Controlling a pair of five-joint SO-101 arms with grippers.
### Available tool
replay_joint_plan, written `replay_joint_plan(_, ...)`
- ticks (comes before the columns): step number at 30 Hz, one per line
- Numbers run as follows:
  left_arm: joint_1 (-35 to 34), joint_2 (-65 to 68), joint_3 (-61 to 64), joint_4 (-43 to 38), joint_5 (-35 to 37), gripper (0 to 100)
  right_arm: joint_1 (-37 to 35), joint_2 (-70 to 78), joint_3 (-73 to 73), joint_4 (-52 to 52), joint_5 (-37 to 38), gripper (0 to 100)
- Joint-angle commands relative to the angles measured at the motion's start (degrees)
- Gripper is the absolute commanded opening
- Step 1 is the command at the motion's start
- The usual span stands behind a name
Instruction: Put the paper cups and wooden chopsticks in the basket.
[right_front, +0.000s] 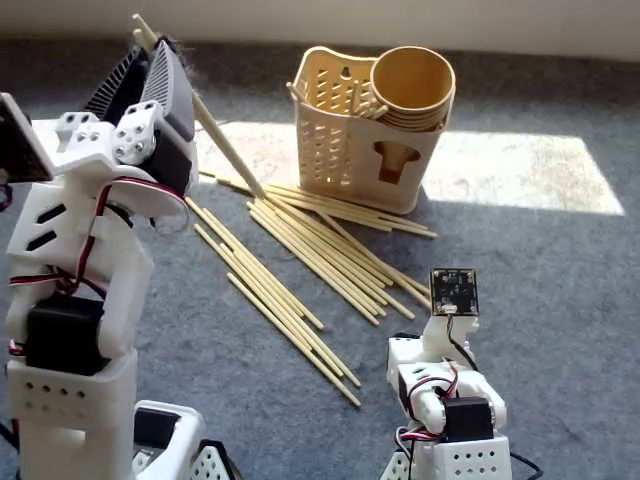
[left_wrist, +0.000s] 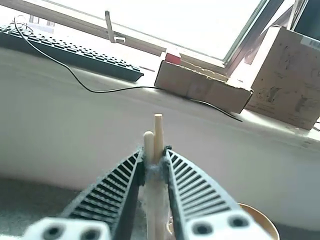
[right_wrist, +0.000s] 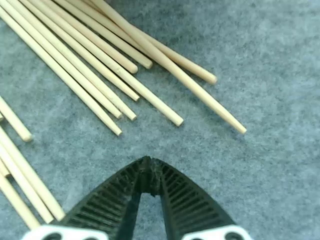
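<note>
Nearest the arm bases, the right gripper (right_wrist: 149, 174) hangs low over the grey carpet (right_front: 560, 300) with its ribbed black jaws clenched tip to tip and nothing between them. Just beyond its tips lie the loose wooden chopsticks (right_wrist: 107, 75). They are pale, round, plain sticks, some tapering to a thinner end, and they rest flat on the carpet. In the high view they spread in a rough fan (right_front: 300, 270) from between the two arms up toward the foot of the basket, with many touching or crossing one another. Farther back, the left gripper (right_front: 152, 50) is raised high above the carpet. Its jaws grasp a pair of chopsticks (left_wrist: 158, 132) side by side, and the blunt ends poke out just past the fingertips. The high view shows the held pair (right_front: 215, 135) tilted, slanting down so its lower end reaches the top of the fan near the basket. Farthest stands the basket (right_front: 345, 160), upright, of cream plastic with rows of slots in its walls and a cut-out handle. The paper cups (right_front: 412, 85), brown and nested into one stack, sit inside it at the side away from the left arm, with their rims above the wall.
</note>
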Motion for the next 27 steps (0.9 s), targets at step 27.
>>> replay_joint_plan(27,2.59,16.66,-2.77,-32.26,0.44,1,0.48,-0.22,8.57,0.57,-0.18,0.5)
